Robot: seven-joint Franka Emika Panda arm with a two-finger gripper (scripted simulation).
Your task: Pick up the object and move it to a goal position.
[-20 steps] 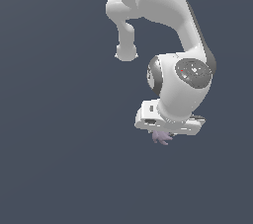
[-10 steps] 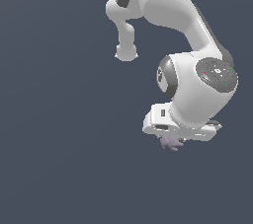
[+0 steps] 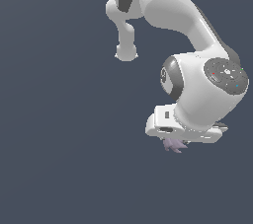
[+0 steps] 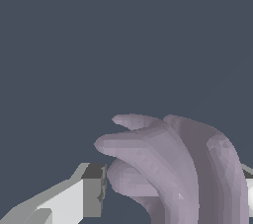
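The object [image 3: 174, 144] is a small pale purple-pink cluster of curved prongs that pokes out below the white hand of the arm in the exterior view. In the wrist view the object [image 4: 173, 168] fills the lower part of the picture, its prongs fanning out between the fingers. One grey-tipped finger [image 4: 93, 188] presses against its side; the other finger shows only as a sliver at the picture's edge. My gripper [image 3: 177, 141] is shut on the object, and its fingertips are hidden behind the hand in the exterior view.
The white arm [image 3: 197, 60] bends down from above at the exterior view's right. Everything behind it is a plain dark grey-blue surface with no other objects or edges showing.
The arm has swung toward the exterior view's right, carrying the object with it. The grip on the object looks the same.
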